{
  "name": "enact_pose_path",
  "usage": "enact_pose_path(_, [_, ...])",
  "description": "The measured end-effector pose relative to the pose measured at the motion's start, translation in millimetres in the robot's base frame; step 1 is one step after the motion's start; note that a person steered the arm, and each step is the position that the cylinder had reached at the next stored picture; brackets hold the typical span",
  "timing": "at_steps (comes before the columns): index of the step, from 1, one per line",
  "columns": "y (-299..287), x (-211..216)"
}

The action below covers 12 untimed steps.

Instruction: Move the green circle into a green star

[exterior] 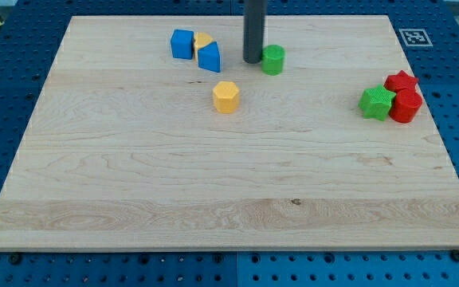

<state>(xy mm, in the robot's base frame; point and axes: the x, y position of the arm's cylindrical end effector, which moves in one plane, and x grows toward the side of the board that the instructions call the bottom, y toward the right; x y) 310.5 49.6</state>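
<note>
The green circle (273, 60) stands on the wooden board (134, 175), in its upper half and a little to the right of the middle. I take this block as the landmark for all places. My tip (253, 60) is directly on the view's left of the green circle, touching it or nearly touching it; the dark rod (254, 28) goes straight up from there and leaves the view at the top. The rod has no jaws, so it holds nothing; it only stands against the side of the block.

The green star (376, 103) lies well apart from the green circle, toward the view's right and somewhat lower. It touches two red blocks: a red star (401, 81) at its upper right and a second red block (406, 106) at its right, whose shape I cannot tell.

On the view's left of the green circle, beyond the rod, there is a tight group: a blue block (209, 57), a small yellow block (203, 40) just behind it, and a blue cube (182, 43) farthest left. A yellow hexagon-like block (225, 96) stands alone below and left of the green circle.
</note>
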Motion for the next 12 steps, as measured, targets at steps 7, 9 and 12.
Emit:
enact_pose_path(7, [126.7,20.4])
enact_pose_path(9, [154.0,10.9])
enact_pose_path(12, [181.8,60.2])
